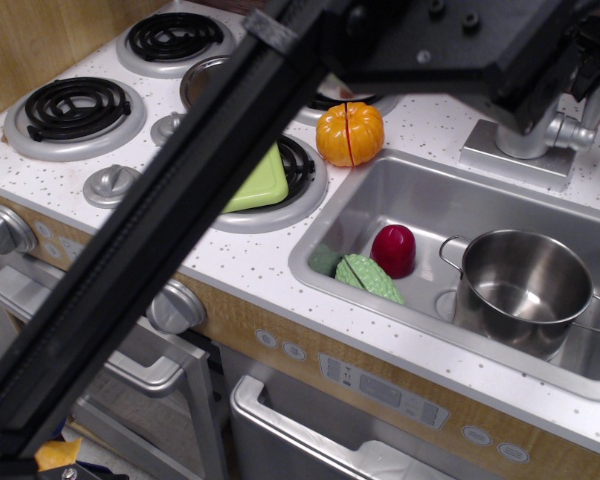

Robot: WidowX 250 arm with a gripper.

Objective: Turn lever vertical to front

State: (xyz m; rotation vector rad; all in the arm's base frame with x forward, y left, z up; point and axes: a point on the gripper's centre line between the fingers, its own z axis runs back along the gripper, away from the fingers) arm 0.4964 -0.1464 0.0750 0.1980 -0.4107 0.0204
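Observation:
The lever (577, 131) is a short silver stub that sticks out to the right from the shiny faucet column (528, 137). The column stands on a rectangular base plate (508, 160) behind the sink. My black gripper (592, 45) hangs at the top right, just above and beside the lever. Its fingers are mostly cut off by the frame edge and hidden by the wrist block. I cannot tell whether it is open or shut, or whether it touches the lever. My arm (180, 230) crosses the view diagonally from the bottom left.
The sink (420, 200) holds a steel pot (525, 290), a red vegetable (394, 249) and a green one (370, 277). An orange pumpkin (350, 133) sits beside the sink. A green plate (263, 180) lies on a burner. Coil burners (75, 108) and round knobs (110, 185) are at the left.

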